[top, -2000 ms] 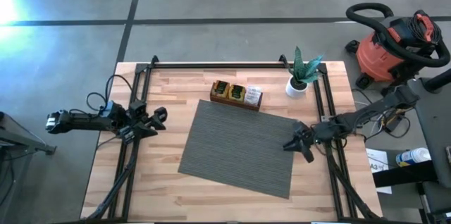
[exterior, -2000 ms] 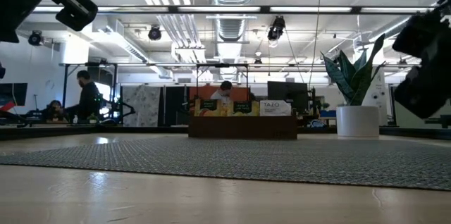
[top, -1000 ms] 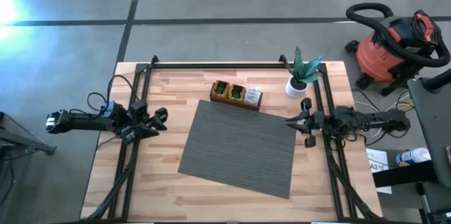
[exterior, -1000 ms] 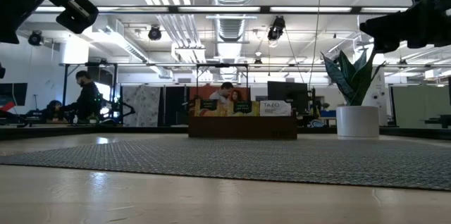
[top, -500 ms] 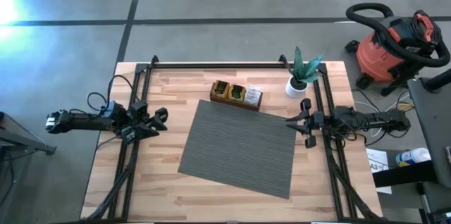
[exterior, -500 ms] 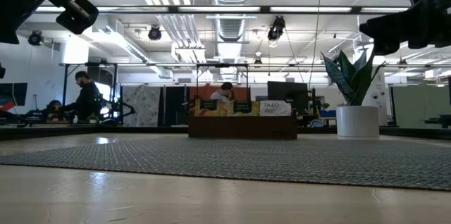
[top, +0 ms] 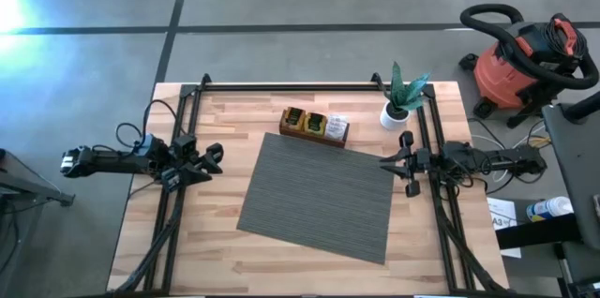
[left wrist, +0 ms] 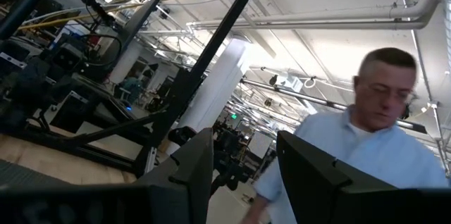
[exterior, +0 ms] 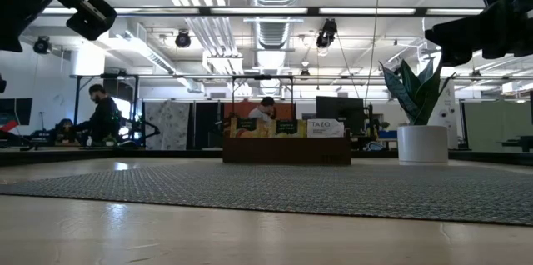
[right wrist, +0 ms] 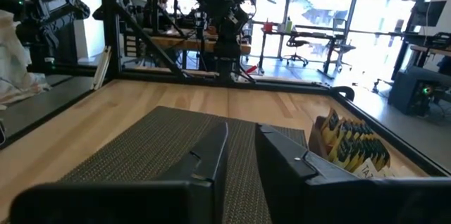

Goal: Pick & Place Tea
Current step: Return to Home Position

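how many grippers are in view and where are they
2. The left gripper hangs over the table's left side, clear of the grey mat. The right gripper hangs at the mat's right corner, near the potted plant. Both are empty.

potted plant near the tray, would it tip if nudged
The potted plant would probably tip before sliding: its leaves rise well above the small white pot. The pot looks hard and smooth, so likely slippery and breakable.
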You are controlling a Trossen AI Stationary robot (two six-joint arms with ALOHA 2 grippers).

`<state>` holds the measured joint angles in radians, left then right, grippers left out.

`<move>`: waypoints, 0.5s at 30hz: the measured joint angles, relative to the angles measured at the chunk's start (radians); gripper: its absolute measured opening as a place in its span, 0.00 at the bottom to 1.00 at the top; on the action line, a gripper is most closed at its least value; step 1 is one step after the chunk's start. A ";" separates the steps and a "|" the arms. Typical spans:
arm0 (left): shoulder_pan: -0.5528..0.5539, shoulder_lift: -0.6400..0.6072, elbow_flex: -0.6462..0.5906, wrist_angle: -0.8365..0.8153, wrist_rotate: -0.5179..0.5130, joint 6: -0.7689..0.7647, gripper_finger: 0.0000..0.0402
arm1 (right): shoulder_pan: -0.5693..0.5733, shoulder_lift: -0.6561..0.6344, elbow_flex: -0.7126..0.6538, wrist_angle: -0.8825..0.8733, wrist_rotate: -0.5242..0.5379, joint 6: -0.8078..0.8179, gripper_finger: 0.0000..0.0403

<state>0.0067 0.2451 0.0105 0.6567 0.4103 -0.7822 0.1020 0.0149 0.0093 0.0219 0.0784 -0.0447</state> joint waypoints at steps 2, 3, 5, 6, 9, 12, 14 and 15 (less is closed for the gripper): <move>0.000 0.000 0.000 0.000 0.000 0.000 0.38 | 0.000 0.000 0.000 0.000 0.000 0.000 0.17; 0.000 0.000 0.000 0.000 0.000 0.000 0.38 | 0.000 0.000 0.000 0.000 0.000 0.000 0.17; 0.000 0.000 0.000 0.000 0.000 0.000 0.38 | 0.000 0.000 0.000 0.000 0.000 0.000 0.17; 0.000 0.000 0.000 0.000 0.000 0.000 0.38 | 0.000 0.000 0.000 0.000 0.000 0.000 0.17; 0.000 0.000 0.000 0.000 0.000 0.000 0.38 | 0.000 0.000 0.000 0.000 0.000 0.000 0.18; 0.000 0.000 0.000 0.000 0.000 0.000 0.38 | 0.000 0.000 0.000 0.000 0.000 0.000 0.19; 0.000 0.000 0.000 0.000 0.000 0.000 0.38 | 0.000 0.000 0.000 0.000 0.000 0.000 0.20; -0.001 -0.002 0.000 -0.001 0.000 0.000 0.38 | 0.000 0.000 0.000 0.000 0.000 0.000 0.20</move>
<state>0.0056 0.2432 0.0105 0.6559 0.4102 -0.7822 0.1020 0.0150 0.0093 0.0223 0.0784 -0.0448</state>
